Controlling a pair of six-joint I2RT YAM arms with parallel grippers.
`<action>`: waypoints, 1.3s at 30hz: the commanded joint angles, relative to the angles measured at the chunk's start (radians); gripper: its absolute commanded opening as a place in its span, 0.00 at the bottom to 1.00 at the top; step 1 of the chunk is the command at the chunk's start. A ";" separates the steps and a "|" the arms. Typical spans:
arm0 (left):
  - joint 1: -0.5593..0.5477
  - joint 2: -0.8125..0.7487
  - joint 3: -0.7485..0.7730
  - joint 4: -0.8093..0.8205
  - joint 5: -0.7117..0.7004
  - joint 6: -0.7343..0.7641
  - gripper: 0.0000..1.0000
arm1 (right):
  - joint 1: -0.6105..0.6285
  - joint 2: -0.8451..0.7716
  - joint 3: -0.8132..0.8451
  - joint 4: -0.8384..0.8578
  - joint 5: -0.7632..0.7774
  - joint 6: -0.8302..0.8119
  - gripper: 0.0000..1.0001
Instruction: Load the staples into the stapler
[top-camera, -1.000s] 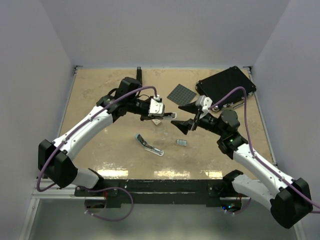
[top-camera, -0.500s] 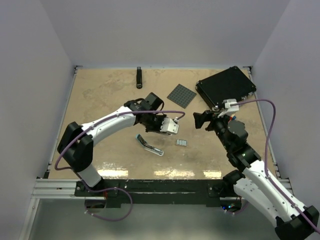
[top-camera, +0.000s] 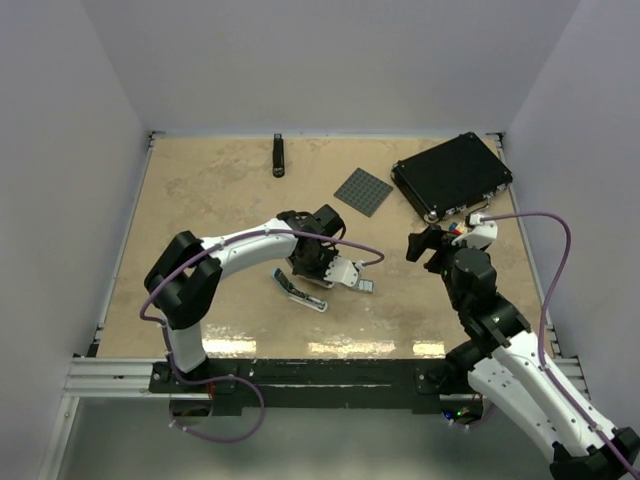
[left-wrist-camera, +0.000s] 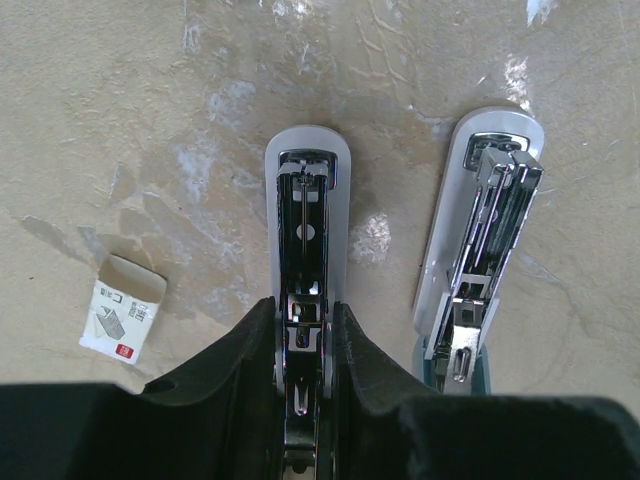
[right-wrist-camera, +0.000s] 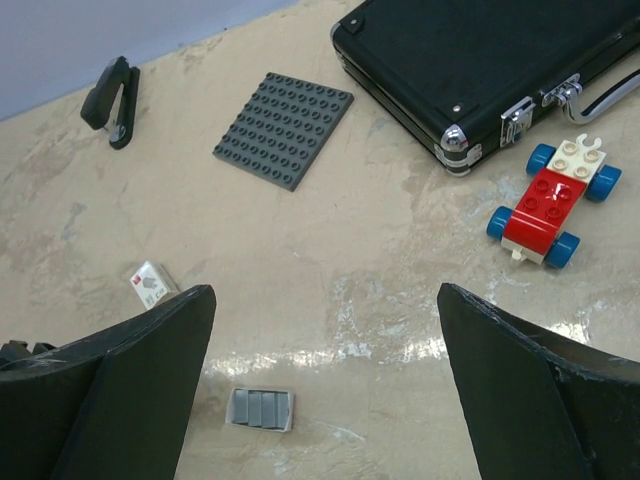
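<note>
My left end effector (left-wrist-camera: 305, 312) clenches the stapler (left-wrist-camera: 305, 190) at lower centre; my right end effector (right-wrist-camera: 322, 320) hangs released, empty

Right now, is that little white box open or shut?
Open: the white box lies flat on the table with its brown end flap folded out. Whether anything is inside cannot be told.

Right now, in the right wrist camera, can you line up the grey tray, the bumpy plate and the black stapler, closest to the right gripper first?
From the right gripper:
1. grey tray, low in the middle, right by it.
2. bumpy plate, farther ahead.
3. black stapler, far left, near the wall.
</note>
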 joint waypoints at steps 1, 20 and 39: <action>-0.009 0.008 0.007 0.019 -0.044 0.053 0.00 | -0.003 0.001 0.000 -0.014 0.013 0.034 0.98; -0.028 0.031 -0.062 0.096 -0.033 0.063 0.30 | -0.003 0.061 0.004 0.017 -0.043 0.014 0.99; -0.023 -0.183 0.017 0.271 -0.050 -0.170 0.87 | -0.003 0.172 0.136 -0.073 -0.153 -0.044 0.99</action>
